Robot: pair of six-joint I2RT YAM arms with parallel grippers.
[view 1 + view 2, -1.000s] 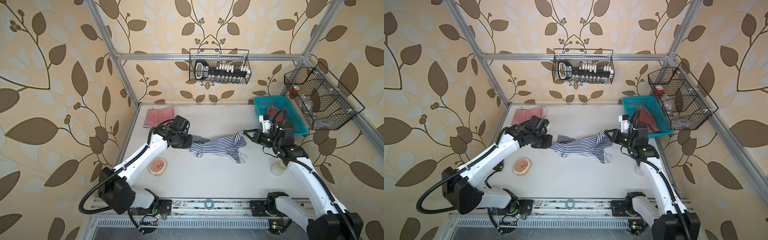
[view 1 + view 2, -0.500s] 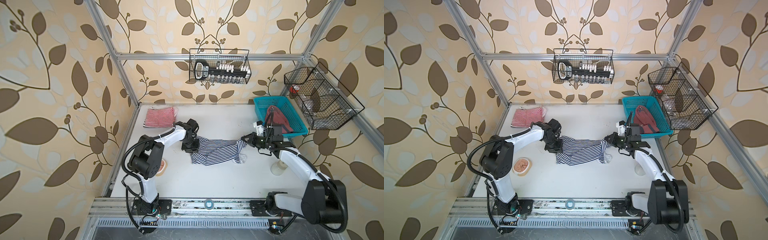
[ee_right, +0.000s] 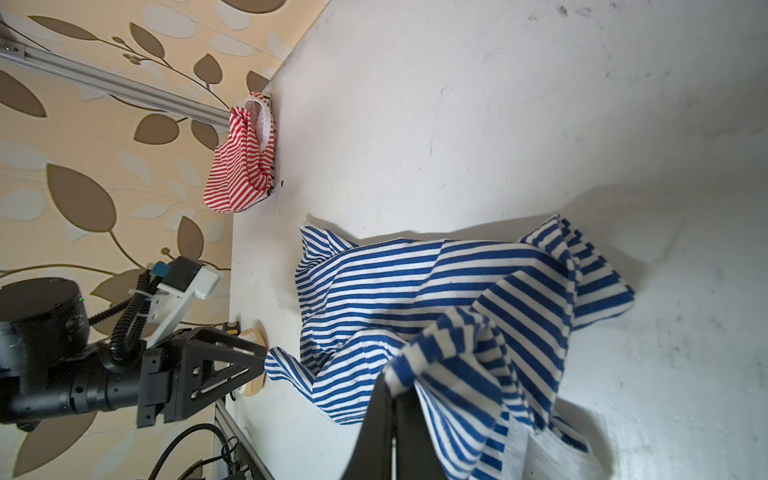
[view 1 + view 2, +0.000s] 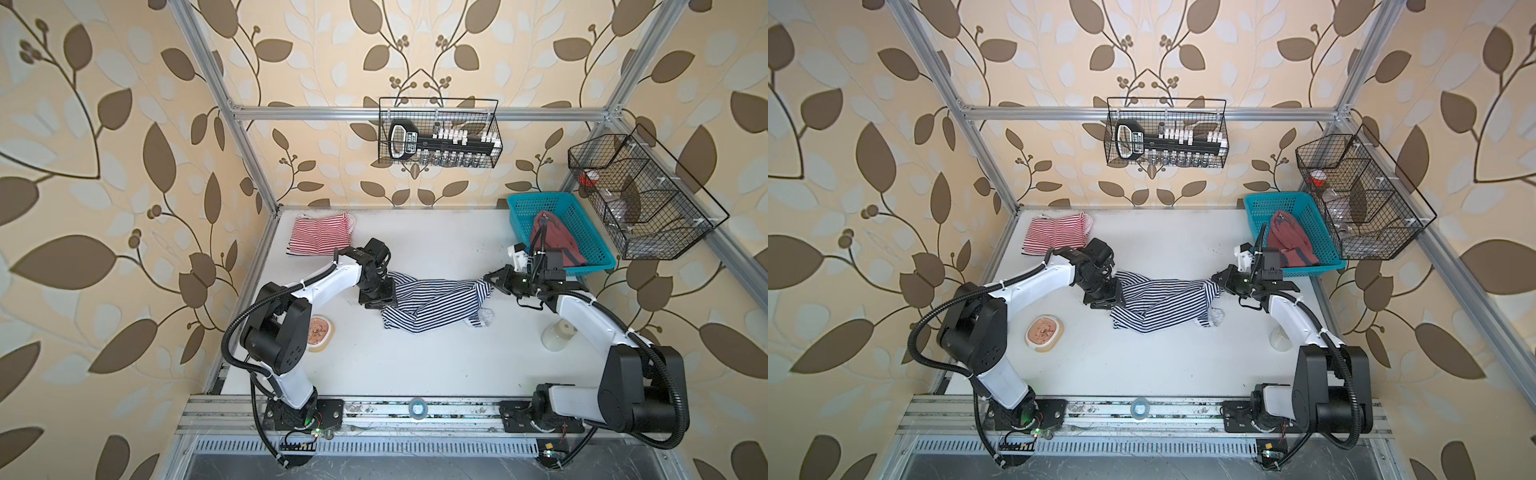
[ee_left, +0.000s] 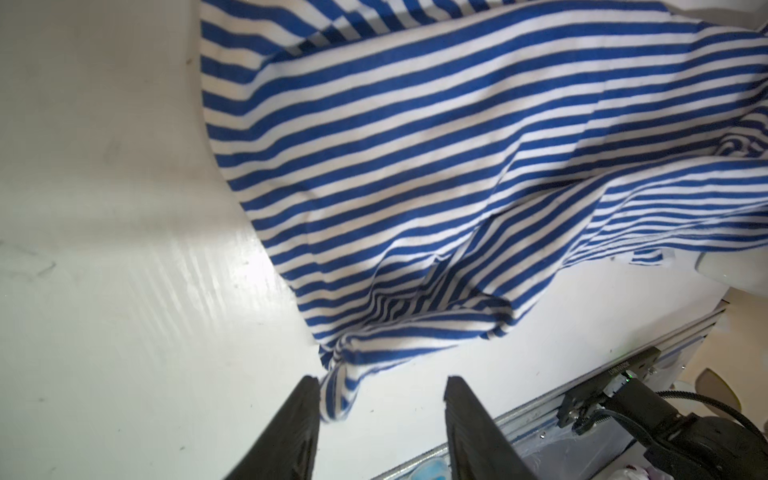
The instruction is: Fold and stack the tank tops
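Teal basket (image 4: pixel 524 210), pink dish (image 4: pixel 319 332) and white cup (image 4: pixel 559 336) sit on table (image 4: pixel 436 365).

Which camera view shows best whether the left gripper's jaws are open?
The left wrist view: the left gripper shows both fingers apart, with a corner of the navy-striped tank top lying between them. In both top views the gripper is small and its jaws unclear. The right wrist view shows it side-on, the gap unseen.
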